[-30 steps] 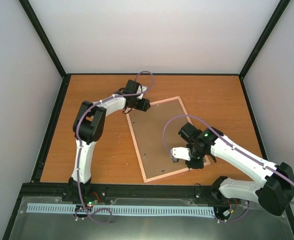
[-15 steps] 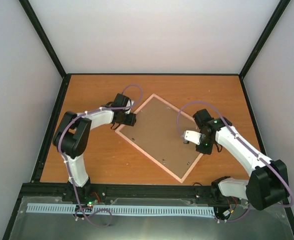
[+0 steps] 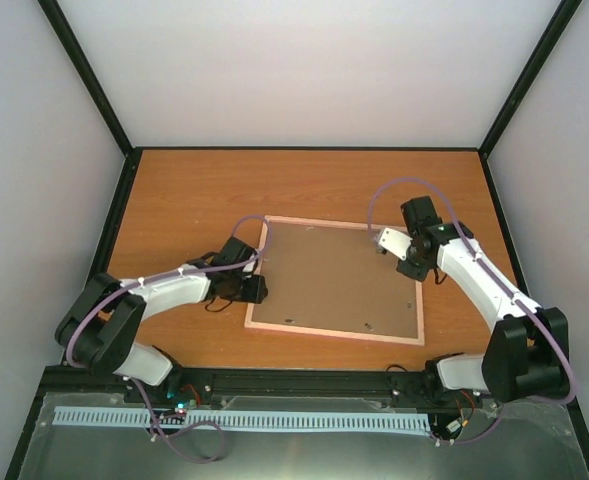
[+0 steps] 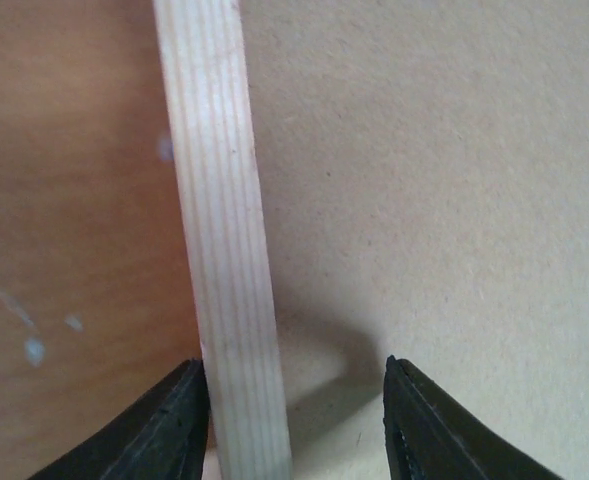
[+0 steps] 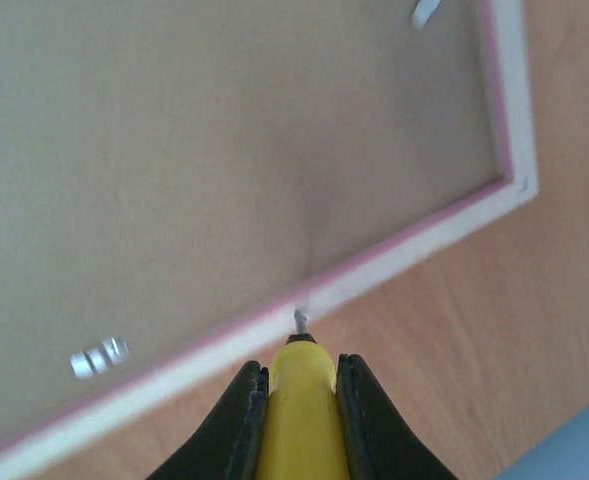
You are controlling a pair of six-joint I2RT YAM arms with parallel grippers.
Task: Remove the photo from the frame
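Observation:
The frame (image 3: 334, 333) lies face down on the table, its brown backing board (image 3: 339, 275) up. The photo is hidden beneath that board. My left gripper (image 3: 257, 290) is at the frame's left side. In the left wrist view it (image 4: 296, 420) is open and straddles the pale wooden rail (image 4: 219, 250): the left finger (image 4: 169, 430) is beside the rail and the right finger (image 4: 424, 430) is over the backing (image 4: 424, 180). My right gripper (image 3: 411, 266) is at the frame's right edge, shut on a yellow tool (image 5: 299, 420) whose metal tip meets the pink-edged rail (image 5: 394, 262).
Small metal tabs (image 5: 99, 358) sit on the backing near the rail, and another tab (image 5: 424, 10) shows close to the frame's corner. Bare orange tabletop (image 3: 194, 190) surrounds the frame. A black rail (image 3: 274, 378) borders the near table edge.
The frame has swung round from a steep tilt to lie nearly square with the table's near edge. The left arm came nearer and leftward; the right arm moved away to the frame's right edge.

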